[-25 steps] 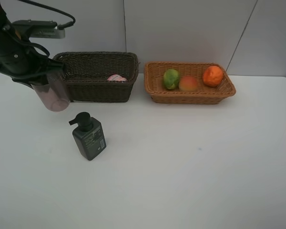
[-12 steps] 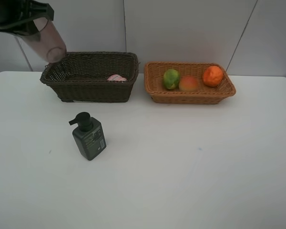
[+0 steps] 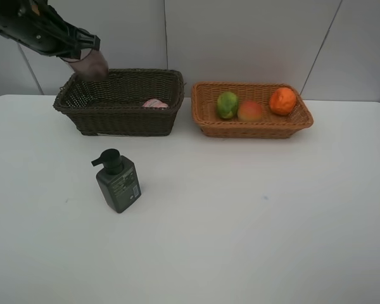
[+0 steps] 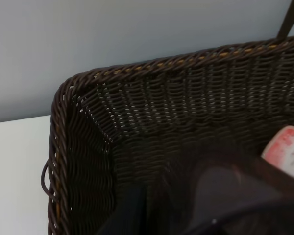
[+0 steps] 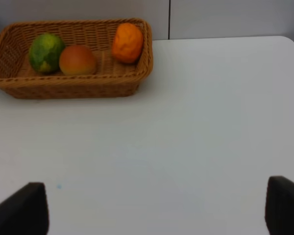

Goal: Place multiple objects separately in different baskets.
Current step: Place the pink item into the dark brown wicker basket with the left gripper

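Translucent mauve cup (image 3: 94, 64) is gripped by the closed left end effector (image 3: 83, 54) and held tilted over the far-left corner of the dark brown basket (image 3: 123, 121), judged lined up for a drop beside the pink white-capped bottle (image 3: 155, 102) inside it. Dark green pump bottle (image 3: 118, 182) is left on the bench (image 3: 253, 221) in front of the dark brown basket, likely bound there too. Green fruit (image 3: 227, 104), peach (image 3: 249, 111) and orange (image 3: 282, 100) are kept apart in the light wicker basket (image 3: 253, 130) just right of the dark brown basket. Right end effector (image 5: 154, 196) is held wide open, empty
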`<state>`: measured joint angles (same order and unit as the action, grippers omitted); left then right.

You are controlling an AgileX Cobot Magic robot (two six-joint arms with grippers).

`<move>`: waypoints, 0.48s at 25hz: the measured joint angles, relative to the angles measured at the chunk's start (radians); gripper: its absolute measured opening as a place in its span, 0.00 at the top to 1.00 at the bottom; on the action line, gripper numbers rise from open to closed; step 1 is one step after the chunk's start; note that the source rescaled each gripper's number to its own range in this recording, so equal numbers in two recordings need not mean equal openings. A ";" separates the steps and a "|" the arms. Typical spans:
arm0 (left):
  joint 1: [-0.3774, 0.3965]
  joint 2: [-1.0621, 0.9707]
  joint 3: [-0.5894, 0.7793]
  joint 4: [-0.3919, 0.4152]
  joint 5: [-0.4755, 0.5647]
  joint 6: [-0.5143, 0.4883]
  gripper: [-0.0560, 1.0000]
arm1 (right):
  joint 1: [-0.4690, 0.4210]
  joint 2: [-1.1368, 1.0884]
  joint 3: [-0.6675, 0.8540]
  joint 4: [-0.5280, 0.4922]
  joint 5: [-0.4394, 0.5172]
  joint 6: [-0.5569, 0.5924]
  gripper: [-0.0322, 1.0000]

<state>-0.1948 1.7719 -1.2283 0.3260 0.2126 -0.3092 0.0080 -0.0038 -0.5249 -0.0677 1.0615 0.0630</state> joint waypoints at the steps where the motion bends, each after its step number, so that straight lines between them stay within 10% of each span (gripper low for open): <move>1: 0.007 0.030 0.000 0.004 -0.026 0.000 0.94 | 0.000 0.000 0.000 0.000 0.000 0.000 0.05; 12: 0.029 0.243 -0.001 0.008 -0.293 0.000 0.94 | 0.000 0.000 0.000 0.000 0.000 0.000 0.05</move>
<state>-0.1660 2.0150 -1.2291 0.3343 -0.0803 -0.3092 0.0080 -0.0038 -0.5249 -0.0677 1.0615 0.0630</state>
